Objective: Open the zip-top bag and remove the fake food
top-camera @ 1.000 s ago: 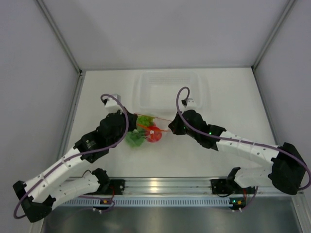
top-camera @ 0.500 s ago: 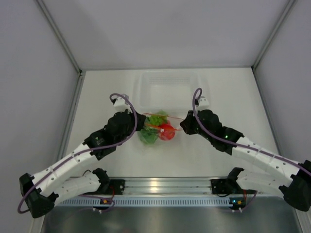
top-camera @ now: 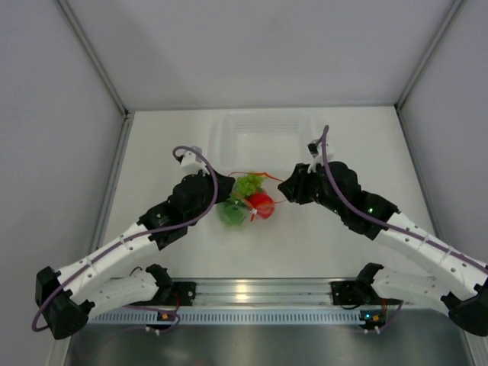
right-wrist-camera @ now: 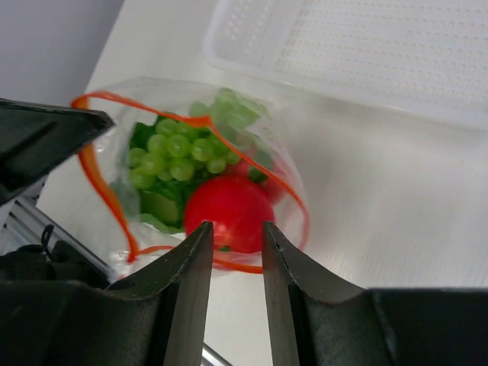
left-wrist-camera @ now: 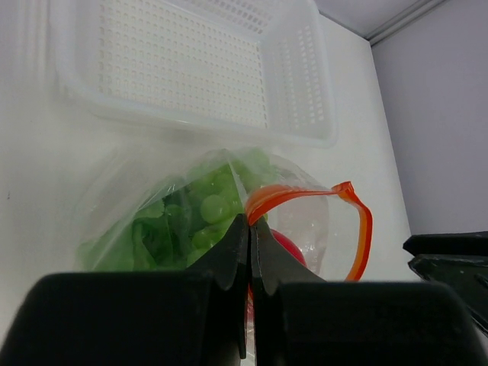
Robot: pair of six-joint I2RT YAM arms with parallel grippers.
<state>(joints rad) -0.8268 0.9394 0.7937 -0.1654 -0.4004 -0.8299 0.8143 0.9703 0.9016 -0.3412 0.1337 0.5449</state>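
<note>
Over the last second both wrists have slid toward 3 o'clock across the table (top-camera: 168, 145), and the bag has gone along with them.

The left gripper (left-wrist-camera: 250, 240) has its fingers pressed flat together, with no gap. They are pinching the zip-top bag (left-wrist-camera: 114, 198) at its lip, right where the orange zip strip (left-wrist-camera: 364, 229) begins. The right gripper (right-wrist-camera: 231, 229) has its fingers a narrow way apart. The near run of the strip crosses the gap between them, and as far as I can see they are not clamped on it.

From overhead the bag sits mid-table, just at 6 o'clock of the clear perforated tray (left-wrist-camera: 191, 126). The left gripper is at its 9 o'clock and the right at its 3. The strip stands open in a wide loop, its long axis running 9 to 3 between the two grippers.

Inside, the red tomato (right-wrist-camera: 225, 210) lies straight ahead of the right fingers, just past the lip. The grape bunch (right-wrist-camera: 175, 156) is beyond it and the lettuce (left-wrist-camera: 149, 236) is toward the left gripper. The right arm looks nearer and freer, so I'd expect it to reach in while the left anchors the lip.
</note>
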